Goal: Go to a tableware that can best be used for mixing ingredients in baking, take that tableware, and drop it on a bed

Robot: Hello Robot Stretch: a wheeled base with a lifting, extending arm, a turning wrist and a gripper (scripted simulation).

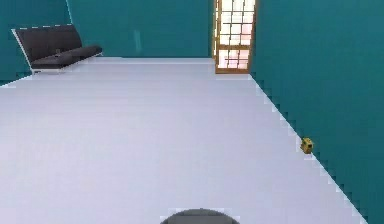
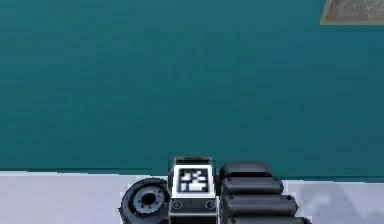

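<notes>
So the arm sits tucked tight against the robot's body. Beside its white marker square there's a dark round lump that I take for the jaws' housing. I can't make out the tips, so I can't tell if the jaws are grasping anything or not.

Straight out from the jaws there's just a thin strip of floor and then a teal wall. A brownish panel hangs high on it, rearward of the jaws.

Which way does the mixing bowl lie from the jaws? Honestly can't tell, and that's the whole problem. My guess is this is a drive-and-look step, not a reach.

Frontward of the jaws, low against that same wall, sits a small yellowish thing, too tiny to name. Way across the floor from the jaws is a dark sofa. Farthest off is a wood-framed glazed door, probably the way on. The floor between looks bare, so I don't see anything blocking the drive.
</notes>
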